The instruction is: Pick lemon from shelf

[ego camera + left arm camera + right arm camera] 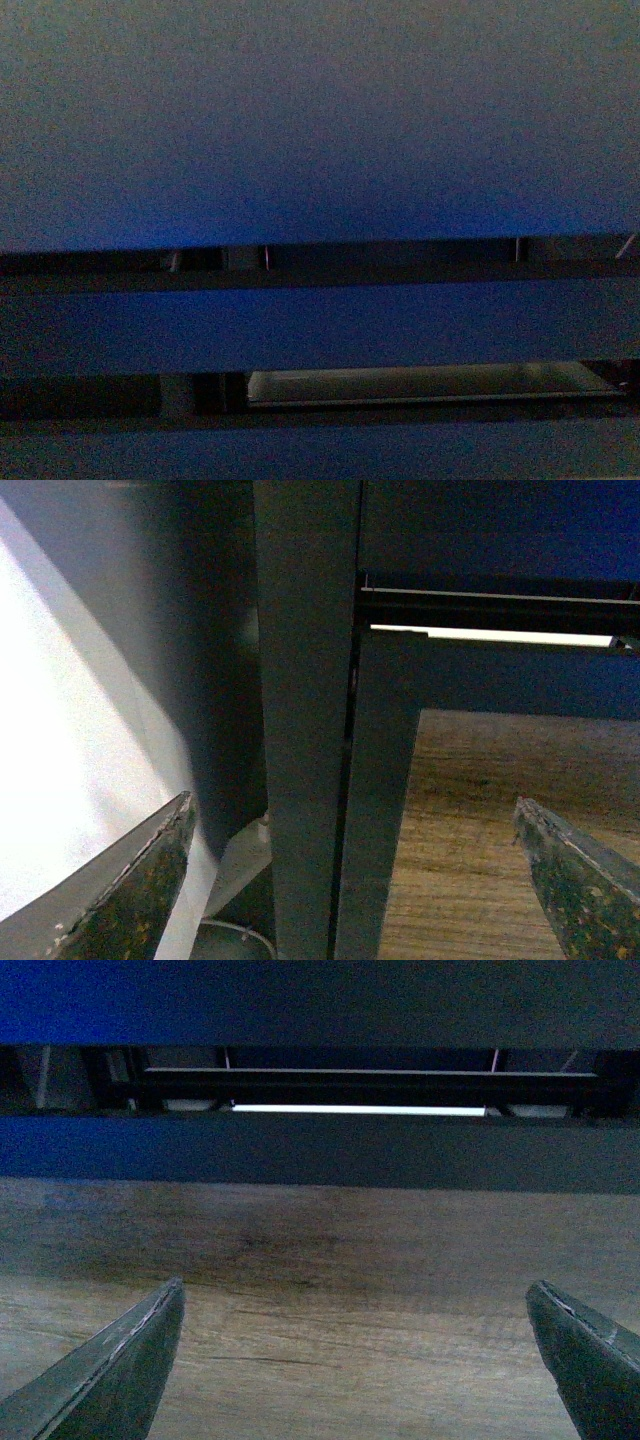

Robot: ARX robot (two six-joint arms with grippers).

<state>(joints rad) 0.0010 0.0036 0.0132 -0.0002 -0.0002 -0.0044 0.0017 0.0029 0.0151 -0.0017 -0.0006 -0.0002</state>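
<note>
Brown wood-grain panel fills most of the right wrist view, which faces the front of the shelf. A black crossbar runs above the panel, and a thin bright strip shows through the gap over it. The right tool is released, its two fingers spread wide with only the panel showing between them. The left tool is likewise spread and grasps nothing. It faces a black upright post at the shelf's corner, with the wood grain on one side and a bright white surface on the other. The front view is dim and bluish, showing dark horizontal bars and one flat tray deck. The lemon appears in no view, so its place cannot be told.
</note>
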